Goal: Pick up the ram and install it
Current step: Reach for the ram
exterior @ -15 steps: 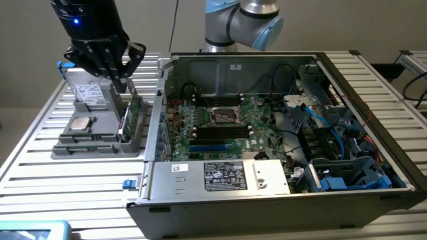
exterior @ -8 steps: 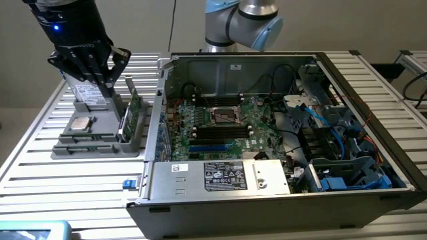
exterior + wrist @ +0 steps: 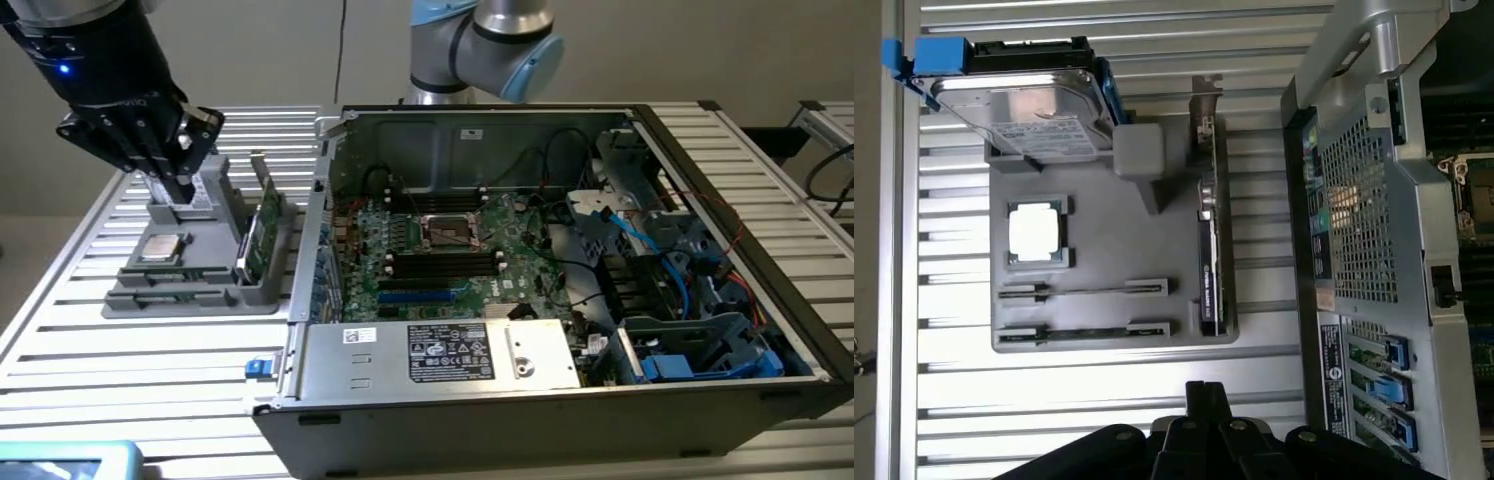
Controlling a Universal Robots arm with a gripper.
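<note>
Two ram sticks lie edge-up in slots of the grey parts holder (image 3: 1104, 215). One is ram (image 3: 1086, 291) and the other, greener, is ram (image 3: 1086, 331). My gripper (image 3: 1204, 395) is shut with nothing between its fingers, and it hangs well above the table, just off the holder's edge nearest the ram. From the exterior view's left, the gripper (image 3: 171, 188) shows up high over the holder (image 3: 200, 300). The open computer case (image 3: 561, 390) lies beside it, with the motherboard (image 3: 441, 250) and its dark memory slots (image 3: 447, 263) exposed.
The holder also carries a processor chip (image 3: 1038, 231), a hard drive (image 3: 1024, 115) with a blue tab, and a taller card standing on edge (image 3: 1209, 260). The case's rear wall (image 3: 1364, 220) rises right beside the holder. The slatted metal table (image 3: 147, 350) surrounds everything.
</note>
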